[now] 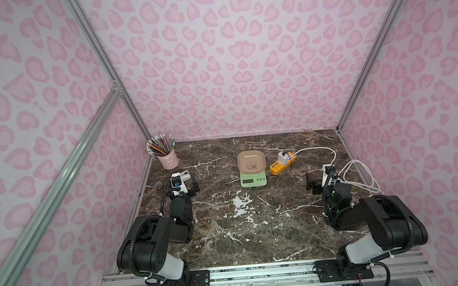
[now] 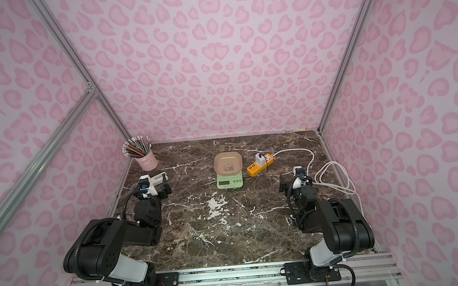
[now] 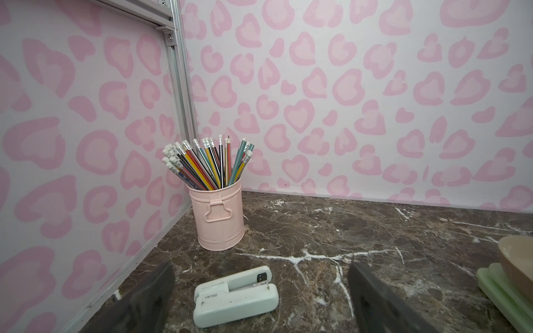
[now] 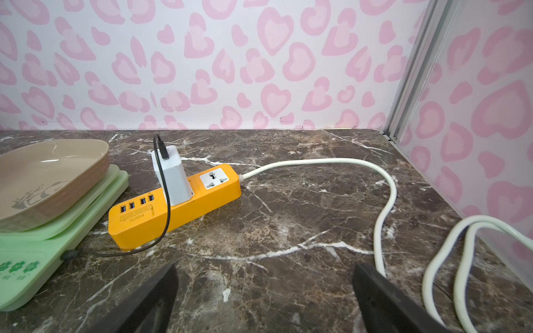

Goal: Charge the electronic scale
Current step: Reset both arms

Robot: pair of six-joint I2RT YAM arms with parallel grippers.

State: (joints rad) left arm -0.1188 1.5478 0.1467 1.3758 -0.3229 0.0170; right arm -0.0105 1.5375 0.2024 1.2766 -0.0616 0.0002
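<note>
Clock bearings are read on the desk (image 1: pixel 256 230) as seen in both top views, with 12 o'clock at the back wall. The electronic scale (image 1: pixel 253 178) lies flat just toward 12 o'clock from the desk's centre, its display facing 6 o'clock. A beige tray (image 1: pixel 251 162) with a panda print rests on its platform. Just beside the scale, at 2 o'clock, lies an orange power strip (image 1: pixel 276 168) with a white charger (image 4: pixel 171 176) standing upright in one socket. A black cable (image 4: pixel 169 214) leaves the charger's top, drapes over the strip and ends in a plug touching the scale's 3 o'clock edge. The strip's white cord (image 1: pixel 316 150) curves away into loops near the desk's 3 o'clock edge. A pink cup of pencils (image 1: pixel 169 159) stands in the 11 o'clock corner. The left jaws, at 8 o'clock of the scale, stand wide apart and hold nothing. A white stapler (image 3: pixel 236 297) lies on the desk just beyond the gap between them. The right jaws, at 4 o'clock of the scale, are likewise spread and empty, low over bare desk.
</note>
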